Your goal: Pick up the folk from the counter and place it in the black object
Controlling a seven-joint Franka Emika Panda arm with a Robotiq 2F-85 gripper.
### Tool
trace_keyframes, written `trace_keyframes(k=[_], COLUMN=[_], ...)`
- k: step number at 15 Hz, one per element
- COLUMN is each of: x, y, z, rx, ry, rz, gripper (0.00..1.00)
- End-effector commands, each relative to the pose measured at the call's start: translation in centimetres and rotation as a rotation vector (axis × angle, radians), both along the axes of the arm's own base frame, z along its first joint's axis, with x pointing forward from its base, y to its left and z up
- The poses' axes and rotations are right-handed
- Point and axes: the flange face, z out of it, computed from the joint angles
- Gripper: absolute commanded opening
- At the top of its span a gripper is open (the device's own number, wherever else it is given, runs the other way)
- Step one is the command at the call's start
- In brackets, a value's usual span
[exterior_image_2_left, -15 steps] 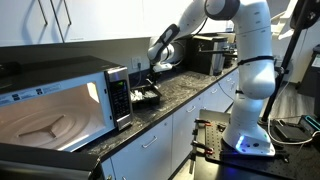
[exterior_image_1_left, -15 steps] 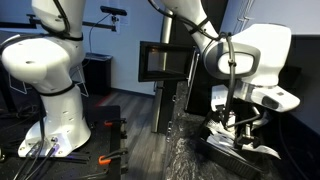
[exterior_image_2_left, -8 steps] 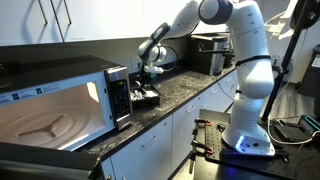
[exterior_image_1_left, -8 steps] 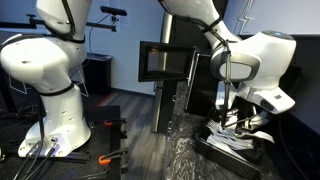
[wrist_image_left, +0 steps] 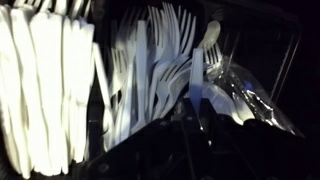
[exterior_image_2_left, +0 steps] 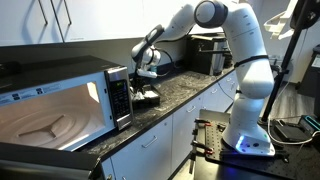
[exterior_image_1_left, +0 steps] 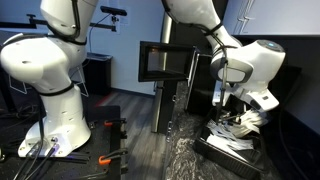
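Probably was at the placing step. Could not single out the task's own one among the many white forks (wrist_image_left: 150, 70) heaped in the middle compartment of the black tray (exterior_image_1_left: 214, 150), at the lower right of an exterior view. Saw the black fingers at the bottom of the wrist view; the gripper (exterior_image_1_left: 243, 122) stood nearly closed, stopped by something, so likely held an item. Next would call, by judgement, for a release into that compartment and a straight lift. Hung just above the tray, wrist pointing down, arm (exterior_image_1_left: 215, 30) descending from the upper frame.
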Motion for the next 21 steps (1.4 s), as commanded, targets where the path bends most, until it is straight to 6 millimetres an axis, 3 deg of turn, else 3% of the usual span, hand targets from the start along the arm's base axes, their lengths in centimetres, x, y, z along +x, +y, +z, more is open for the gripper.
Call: trace_keyframes(k=[1,8,15,19,21], x=[-0.6,-4.4,-8.8,-9.5,-8.6], y=[1.1,1.8,-0.4,-1.9,-2.2], z=[0.7,0.6,0.6,0.5,0.0], rx=[0.047,0.047,0.004,-0.049,-0.073], ry=[-0.013,0.04,0.054,0.039,0.027], rz=[0.013,-0.023,-0.141,-0.18,-0.149], gripper=[0.03,0.03,0.03,0.03,0.03])
